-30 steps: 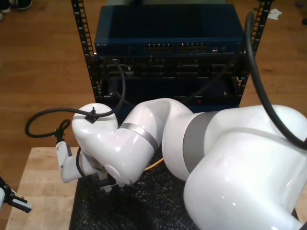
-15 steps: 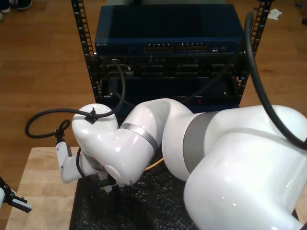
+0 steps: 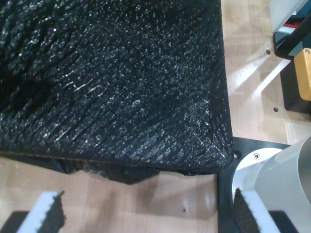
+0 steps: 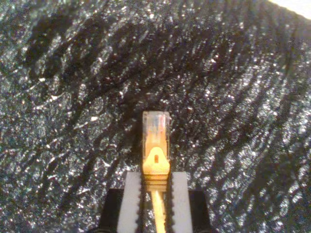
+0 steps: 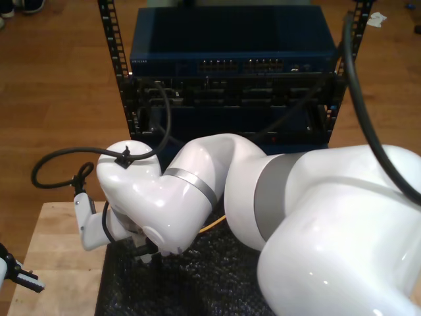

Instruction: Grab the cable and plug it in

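Second wrist view: my second pincer is clamping the cable just behind its clear plug, hovering over the black mat. My first pincer is holding its pads apart above the desk.

Most of the cable behind the white arm; rack port labels too small.

One cable, seemingly one mat.
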You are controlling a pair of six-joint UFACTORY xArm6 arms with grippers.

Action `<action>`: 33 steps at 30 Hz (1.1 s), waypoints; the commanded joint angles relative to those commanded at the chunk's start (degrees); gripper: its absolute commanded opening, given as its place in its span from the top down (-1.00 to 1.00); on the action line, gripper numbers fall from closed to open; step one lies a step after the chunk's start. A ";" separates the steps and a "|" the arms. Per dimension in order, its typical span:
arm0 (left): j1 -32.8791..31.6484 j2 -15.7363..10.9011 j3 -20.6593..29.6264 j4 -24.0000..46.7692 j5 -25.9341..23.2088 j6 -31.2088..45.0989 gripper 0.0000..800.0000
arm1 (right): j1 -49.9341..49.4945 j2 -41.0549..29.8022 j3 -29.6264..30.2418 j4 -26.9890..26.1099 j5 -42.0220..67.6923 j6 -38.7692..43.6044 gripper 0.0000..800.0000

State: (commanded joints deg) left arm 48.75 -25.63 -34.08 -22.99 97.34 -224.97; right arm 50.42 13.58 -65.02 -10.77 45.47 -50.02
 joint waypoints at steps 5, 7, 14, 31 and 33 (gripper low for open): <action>0.00 0.00 -0.09 0.00 0.26 0.00 -1.00 | -1.49 -0.70 0.00 0.70 0.44 -1.23 0.99; 0.00 0.00 -0.18 0.00 0.53 0.00 -1.00 | -2.46 -1.05 0.00 0.88 0.79 -1.76 0.99; -0.09 0.00 -0.26 -0.09 2.90 -0.09 -1.00 | -5.98 -4.48 0.18 1.49 5.01 -3.34 0.99; -2.29 0.09 -1.32 -2.55 6.42 -0.35 -1.00 | -18.46 -15.65 4.13 18.64 14.24 -15.91 0.99; -3.16 0.09 -1.41 -3.34 7.03 -0.44 -1.00 | -19.25 -16.88 4.84 18.81 14.95 -15.91 0.99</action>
State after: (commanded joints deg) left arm 45.58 -25.54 -35.48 -26.33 104.37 -225.41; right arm 31.16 -3.30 -60.19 8.04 60.42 -65.93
